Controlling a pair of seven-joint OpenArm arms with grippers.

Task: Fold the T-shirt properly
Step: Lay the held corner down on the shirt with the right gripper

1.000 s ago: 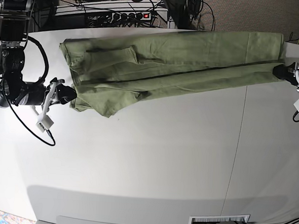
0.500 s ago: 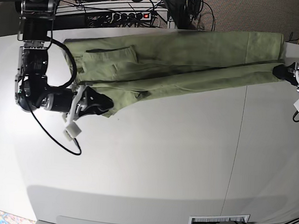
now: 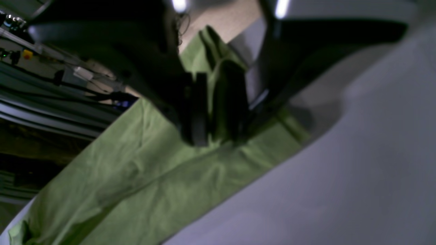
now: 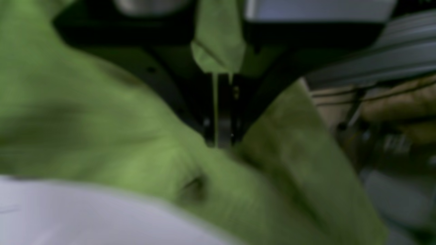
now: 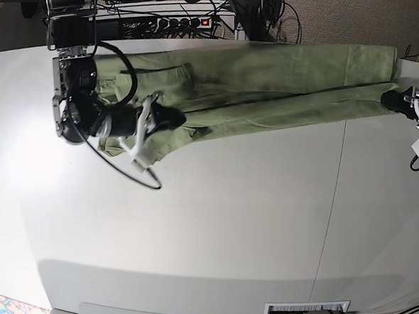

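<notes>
Lying stretched across the far part of the white bench (image 5: 227, 222), the T-shirt (image 5: 271, 82) is folded lengthwise into a long green band, wrinkled and bunched at the base view's left end. The right pincer (image 5: 171, 116) is above that bunched end, its jaws pressed together on nothing, with the fabric showing behind them in the right wrist view (image 4: 218, 112). The left pincer (image 5: 388, 99) is meeting the shirt's opposite end at the bench edge; its jaws are standing slightly apart with cloth between them (image 3: 218, 112), though whether they are gripping it I cannot tell.
</notes>
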